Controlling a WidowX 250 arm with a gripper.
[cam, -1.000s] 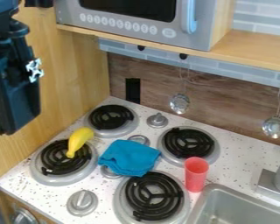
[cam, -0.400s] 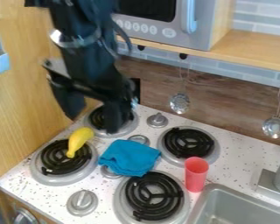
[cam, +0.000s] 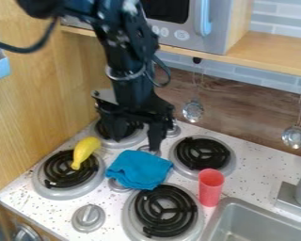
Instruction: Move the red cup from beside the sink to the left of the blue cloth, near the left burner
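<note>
- blue cloth (cam: 139, 169) lies crumpled mid-counter (cam: 257, 174), in from the left and back edges, among the burners.
- claw (cam: 137, 133) hangs just behind it, fingers apart, gripping nothing; the approach looks still under way, the grasp and any lift still undone.
- yellow banana (cam: 84, 151) rests on the burner by the left edge; red cup (cam: 210, 188) stands at the sink's (cam: 266, 219) back left corner.
- ladles (cam: 193, 111) hang against wood panelling (cam: 241, 106), below a microwave (cam: 209, 43).

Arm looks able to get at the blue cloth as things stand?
Likely yes. The gripper hangs close by the cloth, on its backsplash side, fingers apart. Nothing lies on the cloth, and the yellow toy and red cup sit off to either side.
</note>
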